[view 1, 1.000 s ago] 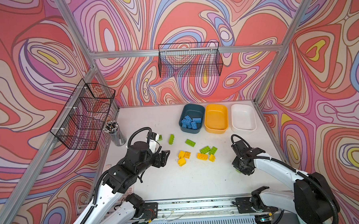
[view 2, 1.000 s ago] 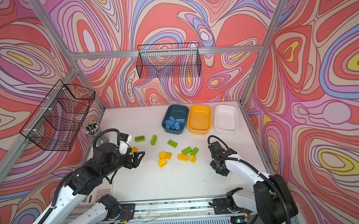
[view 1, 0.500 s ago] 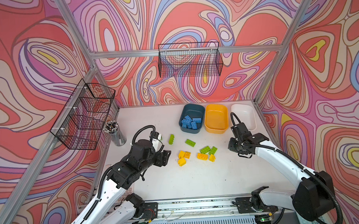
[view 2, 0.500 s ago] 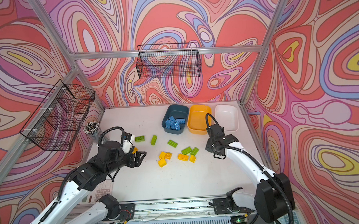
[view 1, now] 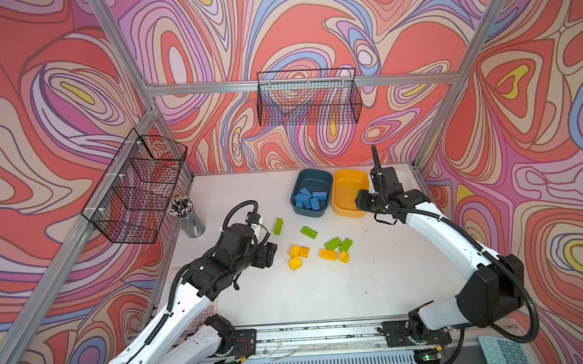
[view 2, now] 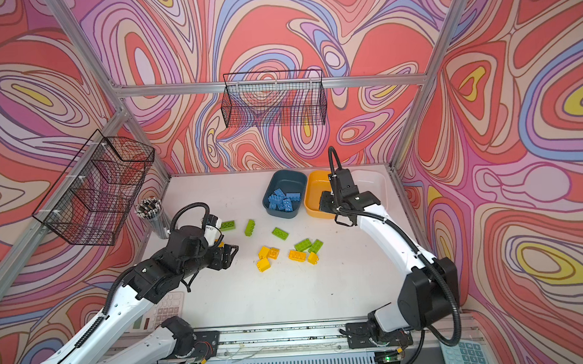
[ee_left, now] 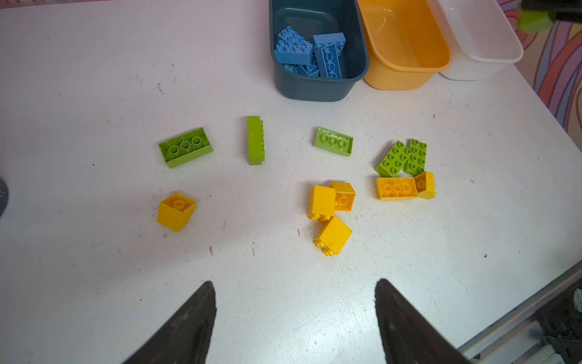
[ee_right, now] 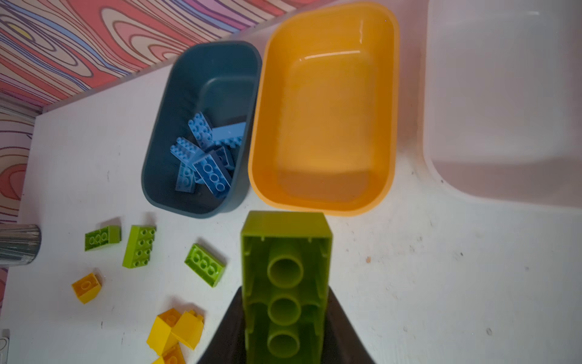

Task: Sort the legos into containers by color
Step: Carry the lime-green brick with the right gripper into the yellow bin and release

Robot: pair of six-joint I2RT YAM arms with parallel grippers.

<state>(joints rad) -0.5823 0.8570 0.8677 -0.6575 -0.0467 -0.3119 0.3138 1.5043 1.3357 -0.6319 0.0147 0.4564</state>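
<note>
So we've got the right gripper [ee_right: 285, 331] pinching a lime green lego [ee_right: 285, 245] just by the yellow-orange tub [ee_right: 321, 206]. Our left gripper [ee_left: 294, 282] hangs spread wide over the table [ee_left: 94, 78] near the loose yellow legos [ee_left: 330, 234], and the blue legos [ee_left: 294, 52] sit in the teal tub [ee_left: 311, 89].

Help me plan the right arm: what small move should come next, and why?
Probably swing the green brick a little further over the yellow tub: the right gripper holds it near the yellow tub, the teal tub holds only blue bricks, and the yellow one looks empty.
</note>
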